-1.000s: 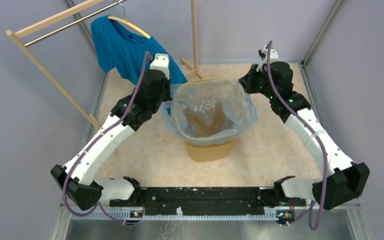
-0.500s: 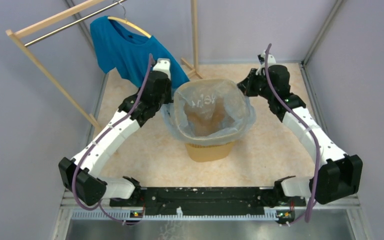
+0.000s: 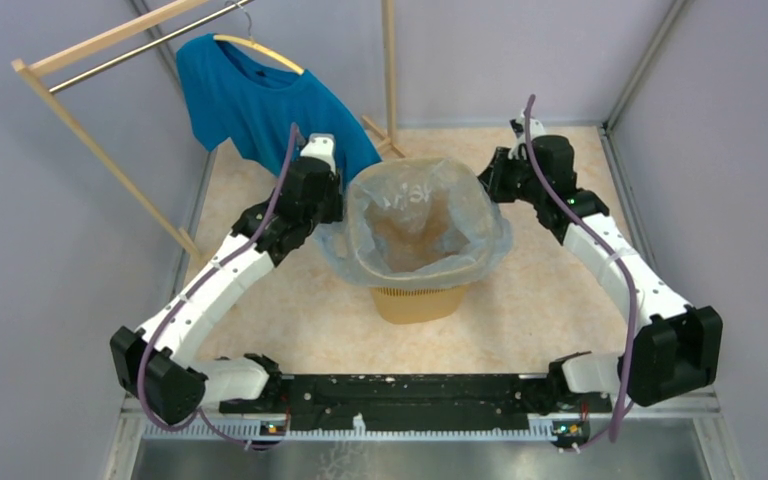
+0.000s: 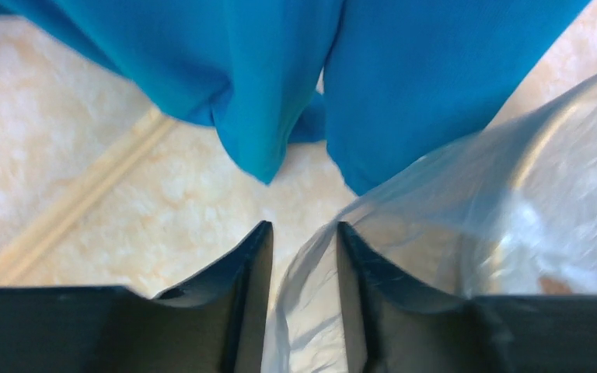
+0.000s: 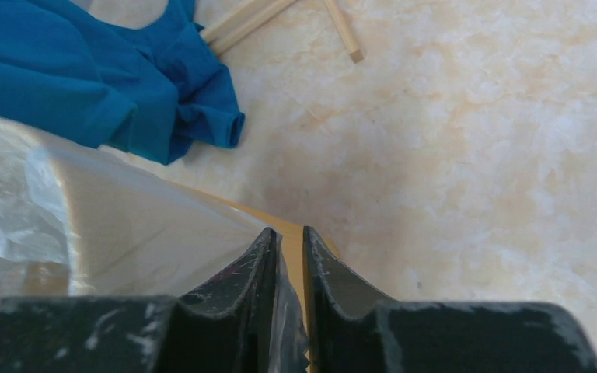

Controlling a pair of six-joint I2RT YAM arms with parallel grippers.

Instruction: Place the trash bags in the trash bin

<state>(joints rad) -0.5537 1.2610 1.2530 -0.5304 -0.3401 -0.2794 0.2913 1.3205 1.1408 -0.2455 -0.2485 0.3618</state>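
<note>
Now, T-shirt (image 3: 250,100): teal, hung on the wooden rack (image 3: 90,50), far left.
My left hand (image 4: 303,229): fingers spread a little, bag film running through the gap.
Trash bag (image 3: 425,215): pale, lining the bin, edge draped over the rim.
Trash bin (image 3: 420,303): yellow, upright, middle of the surface (image 3: 280,300).
My right hand (image 5: 289,231): narrow slit with film in it; pinching or not, I cannot tell.

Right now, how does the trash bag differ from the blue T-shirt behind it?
The trash bag is translucent pale film; the T-shirt is opaque teal. The trash bag is draped over the rim of the trash bin; the T-shirt hangs on a hanger. Both are soft and creased.
</note>
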